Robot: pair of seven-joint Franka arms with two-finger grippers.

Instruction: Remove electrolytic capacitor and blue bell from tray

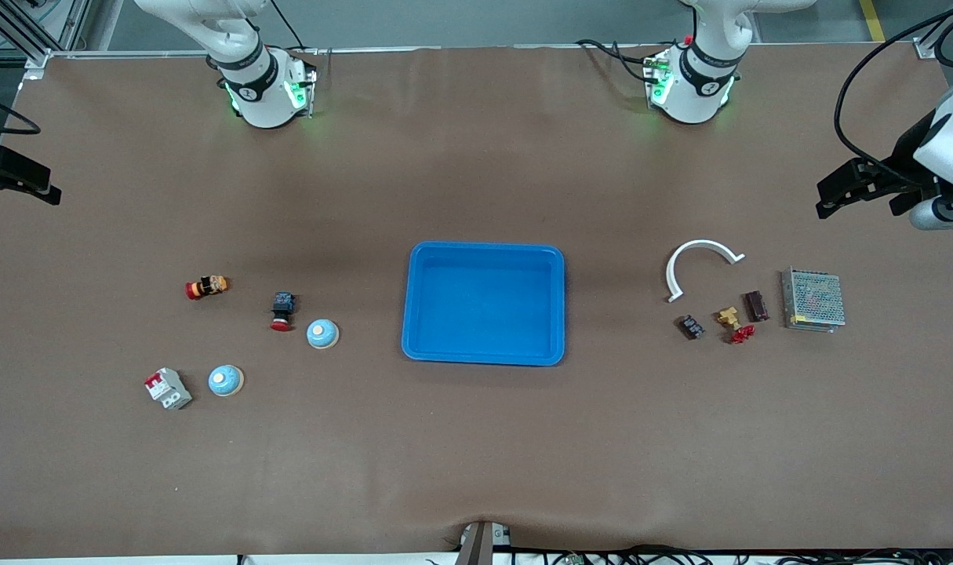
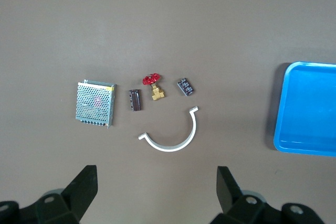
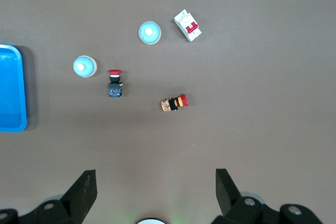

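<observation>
The tray (image 1: 484,303) sat at the middle of the surface (image 1: 476,455), and it held nothing: its blue floor showed bare in the front view, and the slices of it visible in both wrist views were bare too. So the removal looked finished, judged from how things lay.

Two blue bells lay out on the surface toward the right arm's end, one (image 1: 322,333) near the tray and the other (image 1: 226,380) nearer the front camera, beside a white breaker (image 1: 168,388). Two pushbutton switches, one dark with a red cap (image 1: 282,311) and one orange and red (image 1: 206,286), lay close by.

Toward the left arm's end sat a white curved clip (image 1: 700,263), a mesh-covered box (image 1: 813,299), a brass valve with a red handle (image 1: 735,324) and two small dark parts (image 1: 689,326) (image 1: 755,306) (either could be the capacitor; I could not tell which).

The sorting read as deliberate: each cluster lay on the end its own arm reaches.

The left end effector (image 2: 155,190) hung high over its cluster with fingers spread wide and nothing between them. The right end effector (image 3: 155,192) did likewise over the bells, wide open and empty. Both arms appeared parked clear of the tray, waiting.
</observation>
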